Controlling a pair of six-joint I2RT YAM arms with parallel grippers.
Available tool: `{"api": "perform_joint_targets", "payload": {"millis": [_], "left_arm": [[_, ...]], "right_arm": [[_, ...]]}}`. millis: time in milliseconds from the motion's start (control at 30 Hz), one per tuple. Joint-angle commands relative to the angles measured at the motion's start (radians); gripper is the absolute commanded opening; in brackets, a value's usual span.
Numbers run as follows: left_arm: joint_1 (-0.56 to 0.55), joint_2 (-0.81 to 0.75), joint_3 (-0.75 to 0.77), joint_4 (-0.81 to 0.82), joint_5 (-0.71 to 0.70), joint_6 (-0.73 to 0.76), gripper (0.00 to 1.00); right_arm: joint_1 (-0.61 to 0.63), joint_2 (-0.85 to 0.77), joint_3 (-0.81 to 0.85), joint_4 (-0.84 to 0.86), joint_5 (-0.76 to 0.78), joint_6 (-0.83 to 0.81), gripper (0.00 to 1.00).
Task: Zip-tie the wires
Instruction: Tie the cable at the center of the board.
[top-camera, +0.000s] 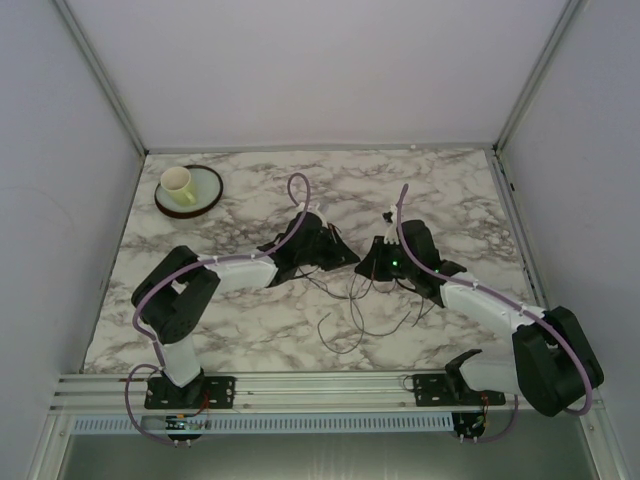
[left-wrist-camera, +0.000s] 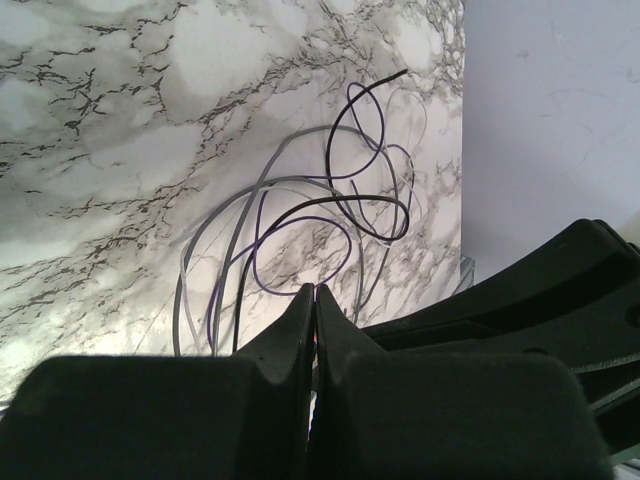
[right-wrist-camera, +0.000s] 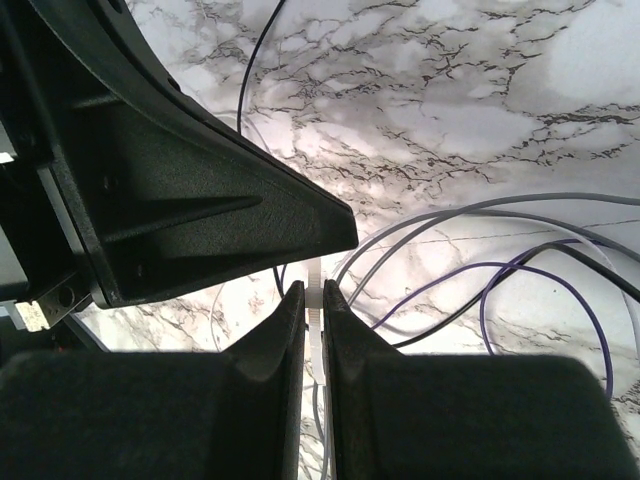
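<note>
The wires (top-camera: 356, 316) lie in loose thin loops on the marble table, below the point where both grippers meet. They show as purple, grey and black curls (left-wrist-camera: 330, 200) in the left wrist view and again as curls (right-wrist-camera: 500, 270) in the right wrist view. My right gripper (right-wrist-camera: 313, 288) is shut on a white zip tie (right-wrist-camera: 317, 300), which stands upright between its pads. The tie's upper end runs behind my left gripper's finger (right-wrist-camera: 200, 190). My left gripper (left-wrist-camera: 314, 292) is shut, with only a pale sliver in the seam. Both sets of tips, left gripper (top-camera: 350, 259) and right gripper (top-camera: 368, 267), nearly touch.
A cream cup (top-camera: 178, 183) stands on a green plate (top-camera: 207, 196) at the table's far left corner. Grey walls close in the table on three sides. The right gripper's black body (left-wrist-camera: 560, 290) fills the right side of the left wrist view.
</note>
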Motion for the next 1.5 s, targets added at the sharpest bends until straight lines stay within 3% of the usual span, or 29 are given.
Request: {"api": "perform_joint_targets", "payload": {"millis": [0, 600, 900, 1033, 1233, 1467], "left_arm": [[0.028, -0.003, 0.019, 0.029, -0.052, 0.005, 0.00], [0.083, 0.036, 0.074, 0.099, -0.061, -0.018, 0.00], [0.089, 0.026, 0.077, 0.092, 0.004, 0.012, 0.02], [0.089, -0.005, 0.026, 0.116, 0.018, 0.003, 0.15], [0.088, -0.054, -0.043, 0.141, 0.018, -0.017, 0.46], [0.055, -0.085, -0.113, 0.183, 0.012, -0.056, 0.54]], "right_arm": [[0.028, -0.007, -0.008, -0.007, -0.015, 0.008, 0.00], [0.068, -0.033, -0.062, -0.001, 0.020, 0.046, 0.00], [0.066, 0.002, -0.002, -0.005, 0.035, 0.024, 0.00], [0.066, 0.014, 0.022, -0.005, 0.036, 0.017, 0.00], [0.059, 0.021, 0.038, -0.005, 0.036, 0.014, 0.00], [0.056, 0.034, 0.056, -0.006, 0.033, 0.013, 0.00]]}}
